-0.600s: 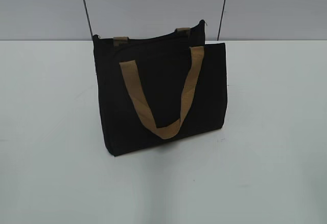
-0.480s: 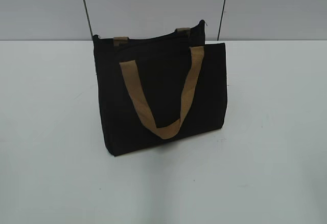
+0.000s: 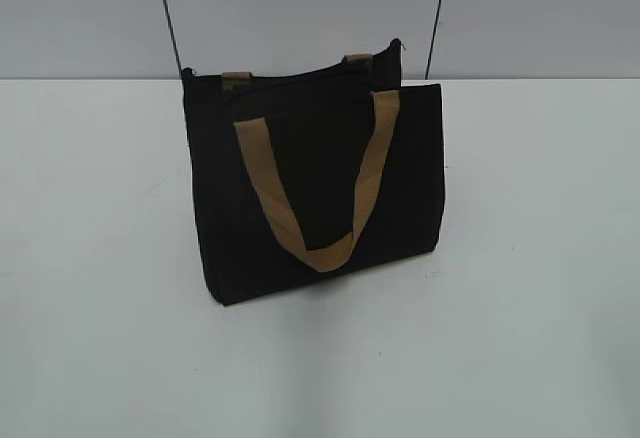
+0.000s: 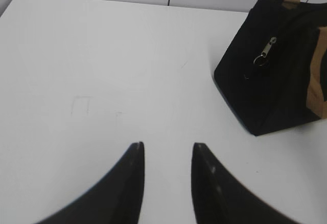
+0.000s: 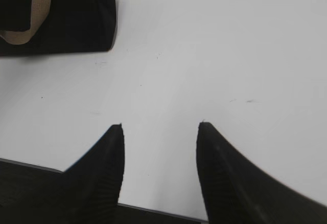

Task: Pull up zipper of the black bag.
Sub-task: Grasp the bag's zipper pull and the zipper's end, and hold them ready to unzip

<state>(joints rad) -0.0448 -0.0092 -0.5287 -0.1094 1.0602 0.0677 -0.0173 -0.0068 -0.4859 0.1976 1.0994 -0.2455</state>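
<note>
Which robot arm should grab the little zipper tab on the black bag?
Probably left: the zipper pull tab shows in its wrist view, ahead of the open left gripper. The right gripper sees only the black bag's other end.

Black bag (image 3: 320, 188), tan handles (image 3: 318, 193), grey zipper pull (image 4: 265, 51), white table (image 3: 540, 258).

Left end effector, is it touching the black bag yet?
Apart. In the left wrist view, the left end effector sits open over bare white table, while the black bag stands off to the upper right.
</note>
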